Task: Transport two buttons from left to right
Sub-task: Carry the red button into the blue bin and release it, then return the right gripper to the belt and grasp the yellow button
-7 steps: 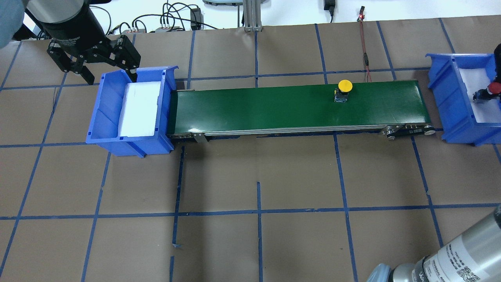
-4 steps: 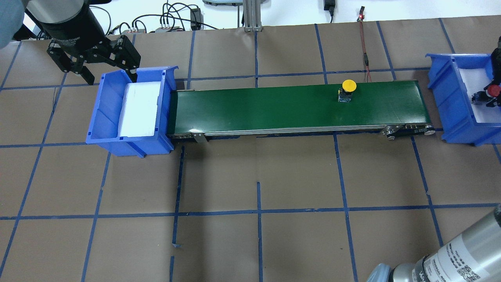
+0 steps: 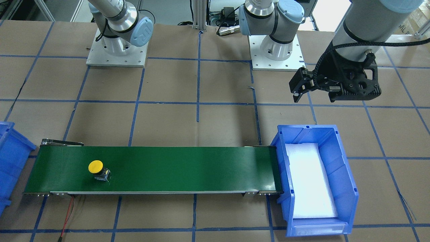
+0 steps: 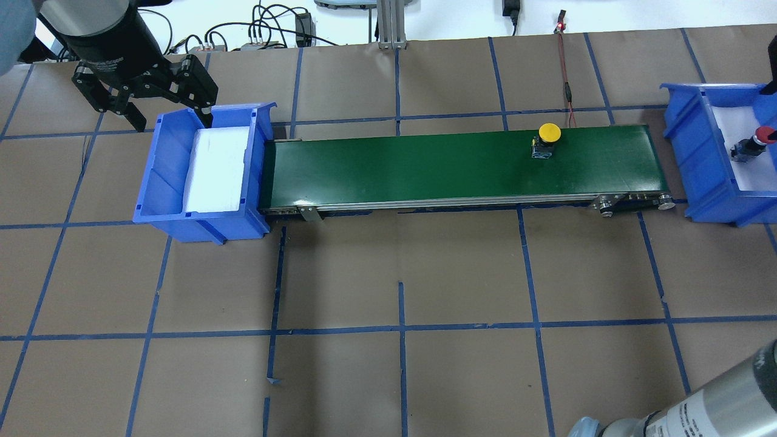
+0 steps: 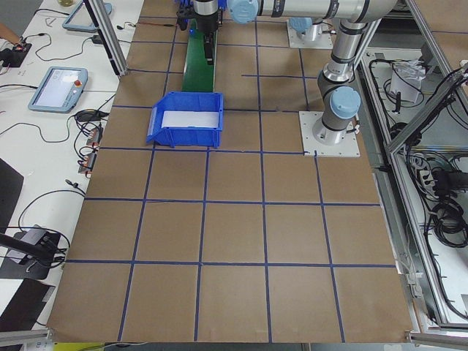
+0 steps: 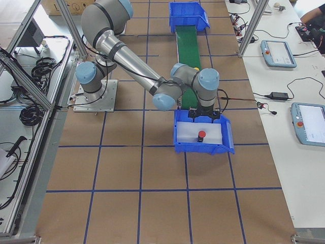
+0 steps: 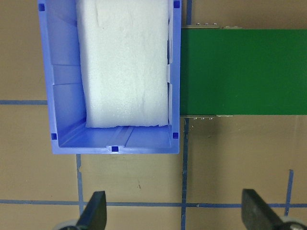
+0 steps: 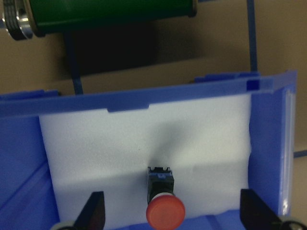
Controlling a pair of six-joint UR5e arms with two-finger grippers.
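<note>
The yellow button (image 4: 548, 135) stands on the green conveyor belt (image 4: 425, 164) toward its right end; it also shows in the front view (image 3: 96, 168). The red button (image 8: 164, 203) lies on white foam in the right blue bin (image 4: 698, 152), and also shows in the overhead view (image 4: 753, 144) and the right side view (image 6: 201, 135). My right gripper (image 8: 172, 213) is open, raised above the red button and apart from it. My left gripper (image 4: 173, 121) is open and empty, hovering at the far side of the left blue bin (image 4: 152, 176).
The left bin (image 3: 349, 188) holds only a white foam pad (image 7: 124, 62). A red wire (image 4: 567, 91) lies behind the belt's right end. Cables and an aluminium post stand at the table's back edge. Brown paper with blue tape lines covers the table.
My right gripper has let go of the red button and moved up, leaving the button in the right bin. The yellow button has travelled right on the belt.
</note>
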